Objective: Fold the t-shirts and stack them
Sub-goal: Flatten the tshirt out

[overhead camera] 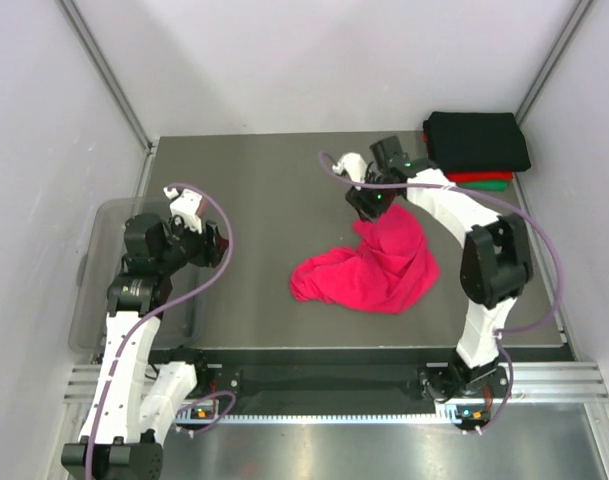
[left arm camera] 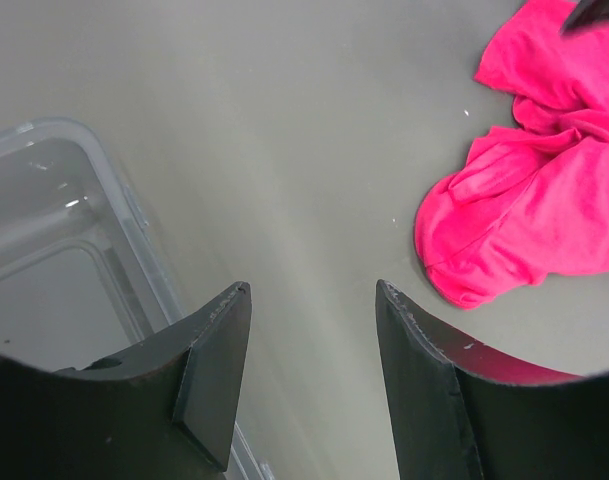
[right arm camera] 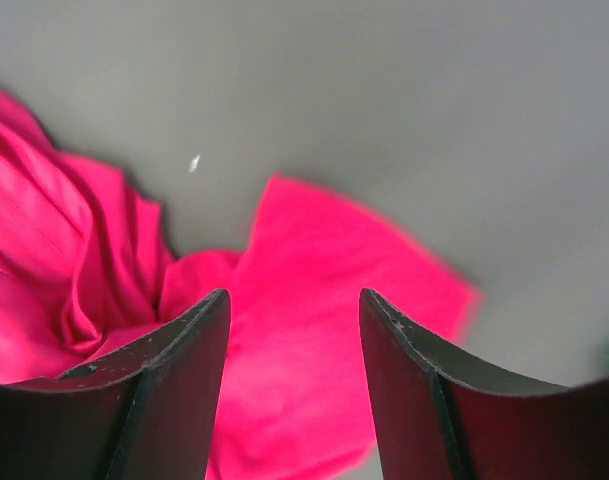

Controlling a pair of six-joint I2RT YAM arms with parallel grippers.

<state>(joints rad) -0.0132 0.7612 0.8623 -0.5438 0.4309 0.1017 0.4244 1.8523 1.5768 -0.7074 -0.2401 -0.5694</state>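
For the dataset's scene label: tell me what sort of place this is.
Probably a robot lab cell, not a home: plain white walls enclose a grey table, with two arms bolted at its near edge.

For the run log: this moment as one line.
left hand: open, empty | right hand: open over pink t-shirt | pink t-shirt: crumpled | folded stack: black on top

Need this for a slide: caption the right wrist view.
Right claw, jaws apart, hangs over a crumpled pink t-shirt on the grey table.
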